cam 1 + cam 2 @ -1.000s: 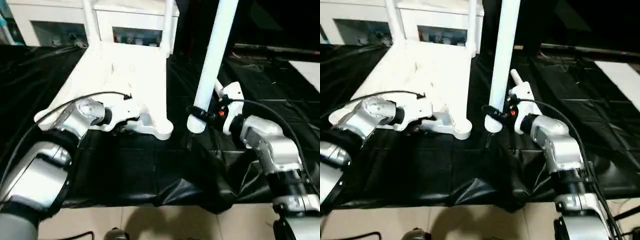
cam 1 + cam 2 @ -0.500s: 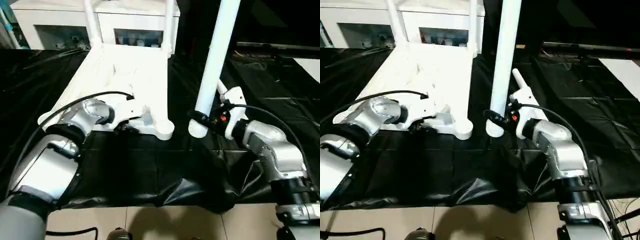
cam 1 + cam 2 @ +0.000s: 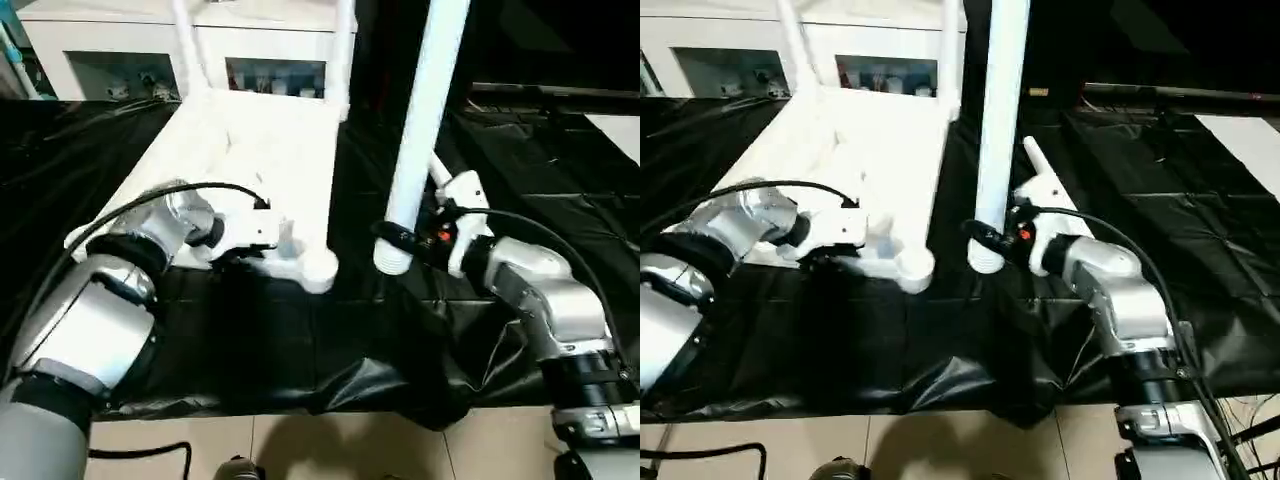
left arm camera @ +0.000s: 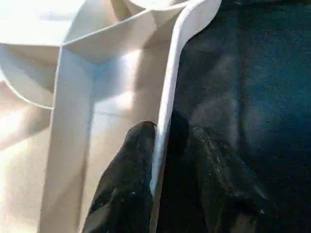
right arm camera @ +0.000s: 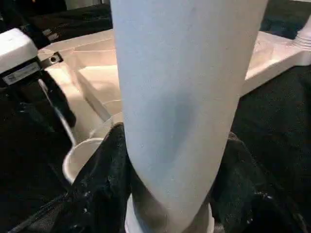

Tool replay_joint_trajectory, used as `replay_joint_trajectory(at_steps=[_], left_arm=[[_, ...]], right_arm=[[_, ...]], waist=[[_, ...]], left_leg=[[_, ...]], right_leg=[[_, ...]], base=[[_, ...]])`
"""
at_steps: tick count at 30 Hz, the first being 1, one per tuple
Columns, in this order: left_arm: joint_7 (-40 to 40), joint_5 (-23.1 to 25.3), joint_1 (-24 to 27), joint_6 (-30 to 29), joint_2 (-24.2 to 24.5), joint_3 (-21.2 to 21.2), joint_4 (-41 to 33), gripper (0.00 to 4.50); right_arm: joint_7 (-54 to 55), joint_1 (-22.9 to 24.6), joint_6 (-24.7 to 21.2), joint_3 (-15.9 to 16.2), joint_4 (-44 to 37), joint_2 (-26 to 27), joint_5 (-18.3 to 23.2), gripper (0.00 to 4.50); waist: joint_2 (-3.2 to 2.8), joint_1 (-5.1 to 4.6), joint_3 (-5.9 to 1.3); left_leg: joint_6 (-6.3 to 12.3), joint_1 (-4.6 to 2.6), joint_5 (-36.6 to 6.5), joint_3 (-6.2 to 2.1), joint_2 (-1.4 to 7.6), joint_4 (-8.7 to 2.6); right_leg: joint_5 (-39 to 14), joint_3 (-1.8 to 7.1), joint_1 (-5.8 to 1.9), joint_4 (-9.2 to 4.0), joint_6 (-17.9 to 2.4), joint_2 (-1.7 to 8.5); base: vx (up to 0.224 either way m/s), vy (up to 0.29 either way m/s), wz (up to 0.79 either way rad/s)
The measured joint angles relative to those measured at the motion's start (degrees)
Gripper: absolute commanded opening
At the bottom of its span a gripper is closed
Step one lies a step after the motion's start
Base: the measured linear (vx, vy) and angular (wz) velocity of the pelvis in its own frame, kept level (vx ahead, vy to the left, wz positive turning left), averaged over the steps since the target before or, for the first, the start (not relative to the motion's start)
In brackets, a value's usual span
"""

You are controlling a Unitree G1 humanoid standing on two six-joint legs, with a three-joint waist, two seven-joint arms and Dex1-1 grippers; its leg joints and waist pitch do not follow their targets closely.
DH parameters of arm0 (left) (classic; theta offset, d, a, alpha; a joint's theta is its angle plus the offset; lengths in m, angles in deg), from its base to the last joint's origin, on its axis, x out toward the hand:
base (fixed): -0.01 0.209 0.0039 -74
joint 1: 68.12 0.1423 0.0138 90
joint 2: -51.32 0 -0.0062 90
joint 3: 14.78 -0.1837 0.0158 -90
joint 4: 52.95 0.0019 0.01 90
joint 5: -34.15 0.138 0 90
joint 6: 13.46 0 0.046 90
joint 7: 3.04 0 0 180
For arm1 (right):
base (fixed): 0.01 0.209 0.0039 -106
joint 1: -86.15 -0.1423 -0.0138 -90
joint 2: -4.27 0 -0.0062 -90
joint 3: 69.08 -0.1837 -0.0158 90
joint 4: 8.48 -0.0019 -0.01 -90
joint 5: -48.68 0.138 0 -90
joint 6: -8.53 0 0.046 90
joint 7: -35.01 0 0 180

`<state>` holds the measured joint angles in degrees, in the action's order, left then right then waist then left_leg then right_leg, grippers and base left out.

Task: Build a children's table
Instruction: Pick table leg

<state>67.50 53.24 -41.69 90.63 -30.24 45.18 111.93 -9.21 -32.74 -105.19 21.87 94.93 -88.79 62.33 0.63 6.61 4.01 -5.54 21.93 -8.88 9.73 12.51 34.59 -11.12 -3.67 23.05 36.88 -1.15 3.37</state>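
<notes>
The children's table top (image 3: 260,140) lies upside down on the black-draped work table, ribbed side up. Two white legs (image 3: 184,45) stand in its far sockets. My left gripper (image 4: 165,133) is shut on the rim wall of the near edge, one black finger (image 4: 136,160) inside and the other outside. The near right corner socket (image 3: 318,270) stands free. Just to its right, my right gripper (image 3: 400,240) is shut on the lower end of a third white leg (image 3: 425,100) and holds it upright; that leg (image 5: 184,97) rises between the black fingers (image 5: 104,179).
A white cabinet (image 3: 130,40) stands behind the table. The black cloth (image 3: 400,380) bunches into folds at the front edge, with pale floor (image 3: 300,445) below. A white panel (image 3: 622,130) lies at the far right.
My left gripper's fingers have closed on the table top's rim, and the near corner socket has shifted slightly left. The right gripper still holds the leg upright in about the same place.
</notes>
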Motion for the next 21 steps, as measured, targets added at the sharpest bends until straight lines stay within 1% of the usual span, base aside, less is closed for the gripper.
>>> replay_joint_trajectory(at_steps=[1, 4, 5, 6, 7, 9, 10, 12, 15, 18, 20, 21], left_arm=[[1.31, 0.1, 0.0, -0.13, -0.01, -0.17, -0.16, 1.13], [5.74, 0.08, 0.48, -2.73, -0.26, -0.15, -2.43, 1.0], [6.49, -0.05, 0.79, -3.34, -0.5, -0.14, -2.83, 0.9], [6.82, -0.15, 1.14, -4.0, -0.71, -0.12, -3.14, 0.9], [6.89, -0.34, 1.88, -4.96, -0.85, 0.09, -3.99, 0.73], [6.6, -0.86, 3.06, -6.79, -1.06, 1.0, -5.09, 0.6], [5.3, -1.71, 4.34, -8.94, -1.43, 2.36, -6.22, 0.51], [3.78, -2.91, 5.39, -11.03, -2.03, 3.53, -7.26, 0.3], [0.44, -5.11, 7.85, -13.95, -3.37, 6.23, -9.83, 0.17], [-3.3, -7.33, 10.98, -17.49, -4.32, 8.95, -14.34, 0.11], [-5.28, -8.68, 15.17, -21.83, -3.92, 11.28, -21.13, 0.03], [-5.89, -8.96, 16.97, -23.87, -3.59, 11.9, -24.46, 0.01]], right_arm=[[0.0, 0.0, 0.19, 0.33, 0.43, 0.01, -0.25, 1.86], [0.15, 0.0, 0.68, 0.68, 0.73, 0.28, -0.36, 1.86], [0.2, 0.0, 0.73, 0.69, 0.72, 0.43, -0.36, 1.86], [0.23, 0.01, 0.73, 0.72, 0.72, 0.48, -0.36, 1.86], [0.39, 0.02, 0.73, 0.73, 0.61, 0.49, -0.36, 1.86], [0.61, 0.17, 0.73, 0.73, 0.06, 0.53, -0.33, 1.86], [0.73, 0.35, 0.73, 0.69, -0.3, 0.68, -0.32, 1.86], [0.97, 0.87, 0.73, 0.67, -0.59, 1.02, -0.29, 1.86], [1.46, 1.29, 0.73, 0.68, -0.73, 2.38, 0.09, 1.86], [1.96, 1.33, 0.69, 0.64, -1.14, 2.95, 0.62, 1.86], [2.55, 1.59, 0.02, 0.1, -1.39, 3.91, 1.84, 1.86], [2.79, 1.67, -0.47, -0.19, -1.46, 4.34, 2.23, 1.86]], waist=[[-0.03, 0.0, 0.0], [-0.15, 0.07, 0.0], [-0.17, 0.08, 0.0], [-0.18, 0.07, 0.0], [-0.22, 0.06, 0.01], [-0.25, 0.04, -0.01], [-0.36, 0.02, -0.08], [-0.55, 0.01, -0.19], [-0.93, 0.0, -0.43], [-0.95, -0.89, -0.46], [-0.95, -1.8, -0.46], [-0.95, -2.02, -0.46]], left_leg=[[0.0, 0.0, 0.0, 0.0, -0.01, 0.0], [0.0, 0.0, 0.0, 0.0, -0.01, 0.0], [0.0, 0.0, 0.0, 0.0, -0.01, 0.0], [0.0, 0.0, 0.0, 0.0, -0.01, 0.0], [0.0, -0.01, 0.0, 0.0, -0.01, 0.0], [0.0, -0.02, 0.0, -0.01, -0.01, 0.0], [0.0, -0.01, 0.0, 0.0, -0.01, 0.0], [0.01, -0.04, -0.01, 0.0, -0.02, 0.0], [0.01, -0.12, 0.0, 0.0, -0.07, 0.01], [0.01, -0.33, -0.01, 0.04, -0.06, -0.01], [-0.01, -0.55, -0.02, 0.11, -0.05, -0.17], [-0.01, -0.61, -0.02, 0.11, -0.02, -0.25]], right_leg=[[0.0, 0.0, 0.0, 0.0, 0.0, 0.01], [0.0, 0.0, 0.0, 0.0, 0.0, 0.02], [0.0, 0.0, 0.0, 0.0, 0.0, 0.02], [0.0, 0.0, 0.0, 0.0, 0.0, 0.02], [0.0, 0.0, 0.0, 0.02, 0.0, 0.02], [0.0, -0.01, 0.0, 0.02, 0.0, 0.02], [0.0, 0.0, -0.01, 0.01, -0.01, 0.02], [0.0, -0.01, -0.04, 0.0, -0.01, 0.02], [0.0, 0.0, -0.11, 0.03, -0.02, 0.06], [0.02, 0.03, -0.16, 0.07, -0.04, 0.06], [0.01, 0.04, -0.18, 0.06, -0.03, 0.05], [0.01, 0.02, -0.17, 0.06, -0.03, 0.04]], base=[[0.0, 0.0, 0.0], [0.0, 0.0, 0.0], [0.0, 0.0, 0.0], [0.0, 0.0, 0.0], [0.0, 0.0, 0.0], [0.0, 0.0, 0.0], [0.0, 0.0, 0.0], [0.0, 0.0, 0.0], [0.0, 0.0, 0.0], [0.0, 0.0, 0.0], [0.0, 0.0, 0.0], [0.0, 0.0, 0.0]])
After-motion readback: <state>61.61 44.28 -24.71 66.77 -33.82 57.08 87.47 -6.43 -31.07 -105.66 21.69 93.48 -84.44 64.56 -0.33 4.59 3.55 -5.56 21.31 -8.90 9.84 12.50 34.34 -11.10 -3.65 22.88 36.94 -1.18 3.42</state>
